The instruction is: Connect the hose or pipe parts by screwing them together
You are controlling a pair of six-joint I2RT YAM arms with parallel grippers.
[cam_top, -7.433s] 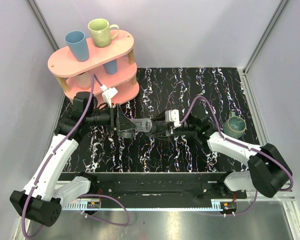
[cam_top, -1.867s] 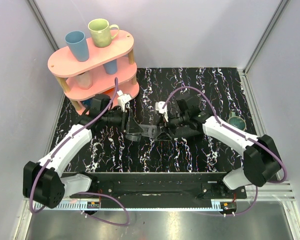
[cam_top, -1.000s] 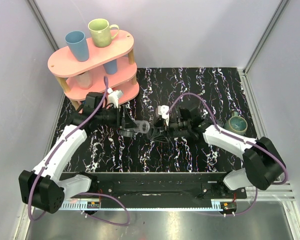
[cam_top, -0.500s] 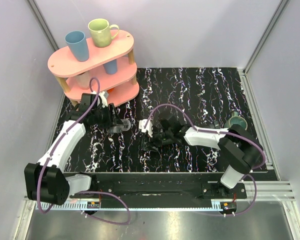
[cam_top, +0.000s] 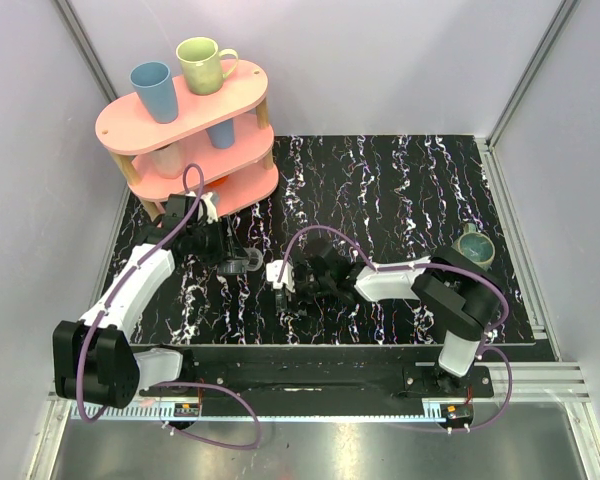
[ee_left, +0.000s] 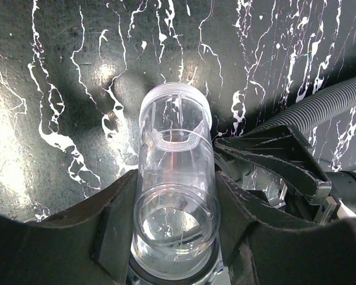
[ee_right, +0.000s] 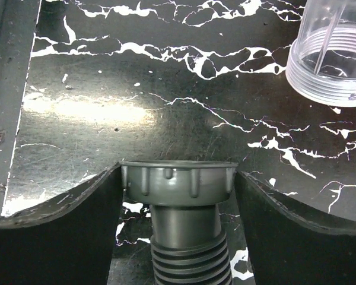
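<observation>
My right gripper (ee_right: pixel 178 172) is sliding leftward, straddling grey ribbed flexible hose (ee_right: pixel 186 237), grip indeterminable; my left gripper (ee_left: pixel 175 181) is pinching clear threaded tubular fitting (ee_left: pixel 175 136).

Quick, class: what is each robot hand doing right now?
Left hand: closed on the clear threaded fitting.
Right hand: astride the grey hose collar; whether it grips it cannot be told.

We see the fitting (ee_left: pixel 175 196) as clear, glossy plastic, smooth along its body, with fine threads moulded at one end. The hose (ee_right: pixel 187 261) looks like matt grey plastic, ribbed, and its collar (ee_right: pixel 178 178) is smooth with raised grip ridges. The table top (ee_right: pixel 166 89) is glossy black, veined white and faintly scratched.
</observation>
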